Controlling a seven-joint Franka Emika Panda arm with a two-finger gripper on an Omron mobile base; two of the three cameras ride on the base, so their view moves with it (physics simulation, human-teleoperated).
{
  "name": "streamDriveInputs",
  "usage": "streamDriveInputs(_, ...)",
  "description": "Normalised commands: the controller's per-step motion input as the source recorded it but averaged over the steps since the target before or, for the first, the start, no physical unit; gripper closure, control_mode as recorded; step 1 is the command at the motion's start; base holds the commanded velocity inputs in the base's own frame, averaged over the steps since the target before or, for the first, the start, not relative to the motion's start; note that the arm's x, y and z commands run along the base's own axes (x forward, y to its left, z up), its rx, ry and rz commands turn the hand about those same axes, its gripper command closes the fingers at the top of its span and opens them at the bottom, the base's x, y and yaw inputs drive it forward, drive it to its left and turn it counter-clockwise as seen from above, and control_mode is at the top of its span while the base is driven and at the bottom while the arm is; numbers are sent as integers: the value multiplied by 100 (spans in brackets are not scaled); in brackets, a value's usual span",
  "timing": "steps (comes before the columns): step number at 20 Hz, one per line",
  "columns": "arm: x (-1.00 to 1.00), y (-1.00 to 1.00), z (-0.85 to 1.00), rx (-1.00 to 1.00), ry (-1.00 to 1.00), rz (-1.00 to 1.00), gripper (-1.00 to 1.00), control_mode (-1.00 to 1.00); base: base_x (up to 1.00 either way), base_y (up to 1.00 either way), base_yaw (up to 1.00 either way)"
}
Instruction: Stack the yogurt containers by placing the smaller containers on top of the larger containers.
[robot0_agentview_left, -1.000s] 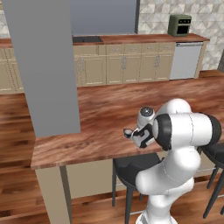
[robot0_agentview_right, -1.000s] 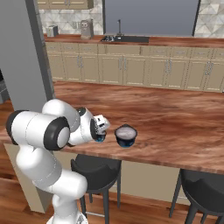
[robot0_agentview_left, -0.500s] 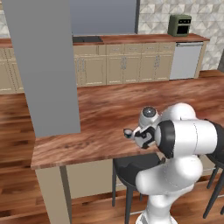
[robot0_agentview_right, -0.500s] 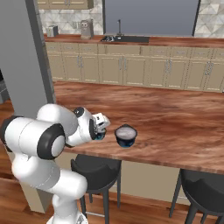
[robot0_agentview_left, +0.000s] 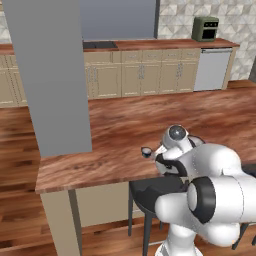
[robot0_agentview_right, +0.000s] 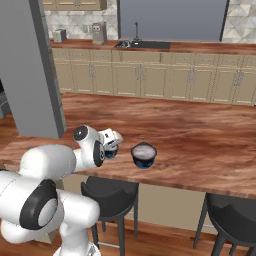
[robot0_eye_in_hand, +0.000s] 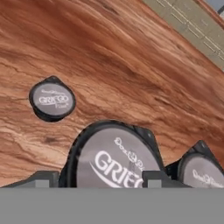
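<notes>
In the hand view, my gripper (robot0_eye_in_hand: 99, 178) is shut on the middle-sized yogurt container (robot0_eye_in_hand: 113, 162). One fingertip presses each side of its dark wall, and the pale lid faces the camera. The tiniest container (robot0_eye_in_hand: 52, 99) stands alone on the wood to the left. The widest container (robot0_eye_in_hand: 203, 173) sits close on the right, cut off by the frame. In the right base view, the gripper (robot0_agentview_right: 112, 149) is low at the counter's near edge, with the widest cup (robot0_agentview_right: 144, 155) just to its right. The left base view has the tiniest cup (robot0_agentview_left: 145, 151) beside the hand. I cannot tell whether the held cup touches the counter.
The wooden counter (robot0_agentview_right: 200, 135) stretches far and right of the cups. A grey pillar (robot0_agentview_left: 50, 75) stands at its left end. Black stools (robot0_agentview_right: 112, 190) sit under the near edge. Cabinets, a sink (robot0_agentview_right: 142, 44) and a toaster oven (robot0_agentview_left: 205, 28) line the back wall.
The arm's shoulder and elbow have swung lower and nearer to the cameras. The hand stays at almost the same spot by the cups, and the jaws are unchanged.
</notes>
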Motion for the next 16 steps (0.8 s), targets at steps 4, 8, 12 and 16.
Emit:
streamDriveInputs(4, -16, 2, 100, 0, 0, 0, 100, -100, 0, 0, 0)
streamDriveInputs(8, -9, 6, 100, -2, 1, 0, 100, -100, 0, 0, 0)
streamDriveInputs(12, -27, 0, 77, -6, 9, -4, 100, -100, 0, 0, 0)
streamDriveInputs(16, -44, -10, 34, -10, 13, -8, 100, -100, 0, 0, 0)
